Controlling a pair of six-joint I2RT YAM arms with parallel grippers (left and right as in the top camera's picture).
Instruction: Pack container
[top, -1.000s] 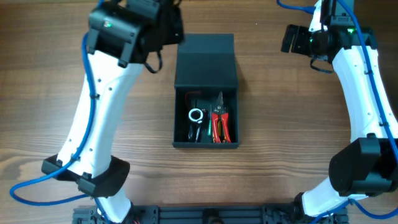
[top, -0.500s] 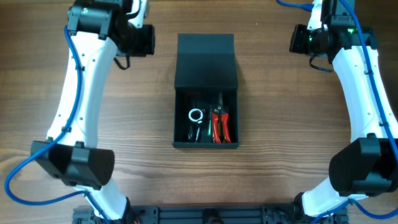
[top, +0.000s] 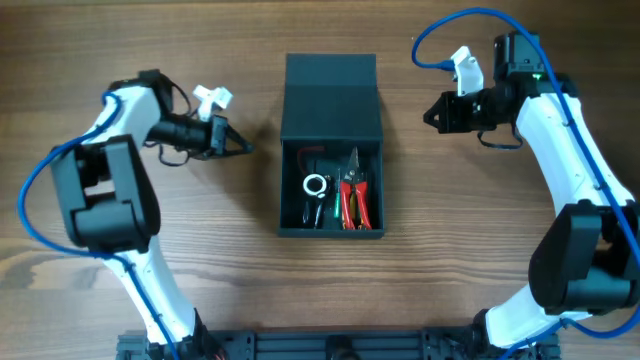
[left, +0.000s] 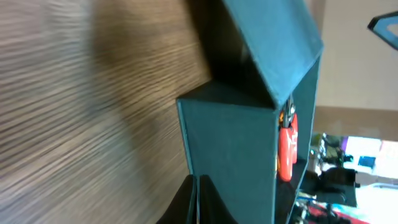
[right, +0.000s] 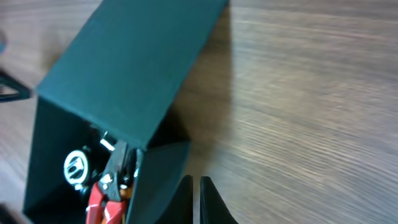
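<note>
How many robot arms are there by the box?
2. The left arm bends in from the left side of the container, and the right arm bends in from its right side. Both are in plain view, and no other arm shows.

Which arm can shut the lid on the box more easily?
Probably right. The right tool is level with the middle of the raised lid of the box and points at it. The left tool points only at the lid's front edge. Neither touches.
</note>
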